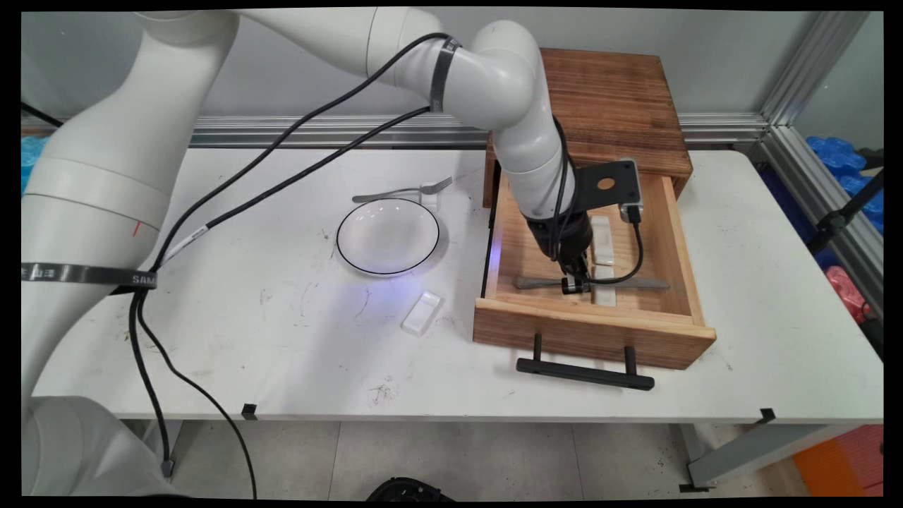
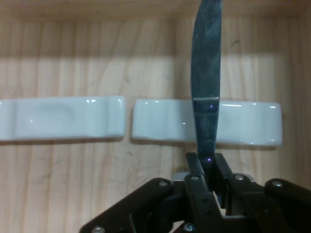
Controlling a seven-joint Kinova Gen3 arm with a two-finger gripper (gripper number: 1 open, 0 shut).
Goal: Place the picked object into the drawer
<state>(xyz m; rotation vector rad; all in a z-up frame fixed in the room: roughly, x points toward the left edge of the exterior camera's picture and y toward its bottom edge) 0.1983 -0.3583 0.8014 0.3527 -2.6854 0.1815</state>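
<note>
Main view: the gripper [image 1: 576,283] is lowered inside the open wooden drawer [image 1: 695,310], which stands right of the table's [image 1: 282,353] middle. It sits on a metal knife [image 1: 635,283] lying crosswise near the drawer's front wall, across 1 of 2 white rests [image 1: 602,233] set in a line on the drawer floor. Left of the drawer, near the table's middle, stand a white bowl [image 1: 387,236] with a dark rim, a fork [image 1: 402,191] propped on a small rest just behind it, and a third white rest [image 1: 421,312] lying alone toward the near edge.

Hand view: the jaws are closed on the knife [image 2: 206,73] handle, with its blade running away over the nearer rest [image 2: 160,127]. In my judgement, a straight vertical lift would best keep the blade clear of the rests and the drawer walls.

Surface and room: the white table is scuffed with dark marks; a grey wall with an aluminium rail [image 1: 317,130] runs behind.
</note>
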